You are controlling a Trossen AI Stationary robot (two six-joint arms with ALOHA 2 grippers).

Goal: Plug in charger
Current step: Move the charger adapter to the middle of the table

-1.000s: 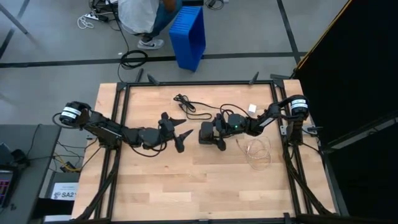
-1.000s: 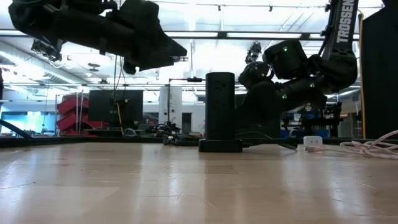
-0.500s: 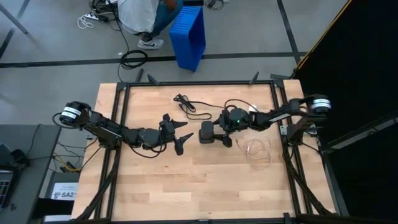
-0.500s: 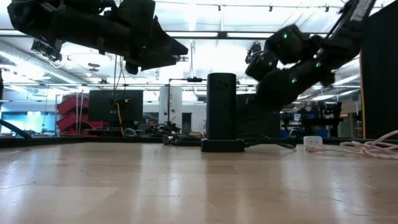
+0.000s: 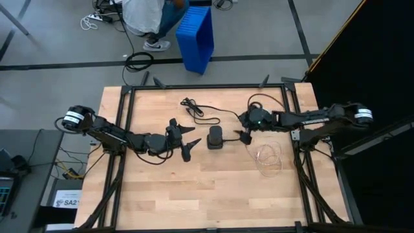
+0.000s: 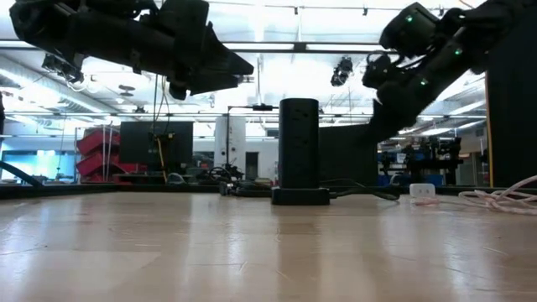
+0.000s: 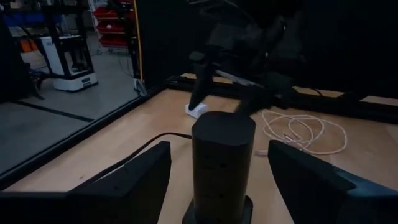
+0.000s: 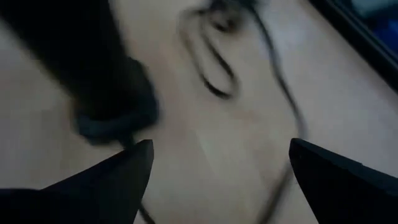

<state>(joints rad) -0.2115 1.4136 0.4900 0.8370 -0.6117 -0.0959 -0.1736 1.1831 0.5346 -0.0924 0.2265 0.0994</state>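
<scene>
Standing upright mid-table, the black power tower [image 5: 215,138] has bare wood on every side. The left gripper [image 5: 188,140], fingers spread and empty, hovers just to its left; the right gripper [image 5: 244,133], also spread and empty, hangs apart on its right. The white charger [image 5: 262,112] lies near the table's [image 5: 194,194] far-right edge, beside its coiled cable [image 5: 268,157].

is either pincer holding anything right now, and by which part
Nothing is held. The right pincer is open in the air beside the power tower; the left pincer hangs open on the tower's other side, with nothing between its fingers.
</scene>
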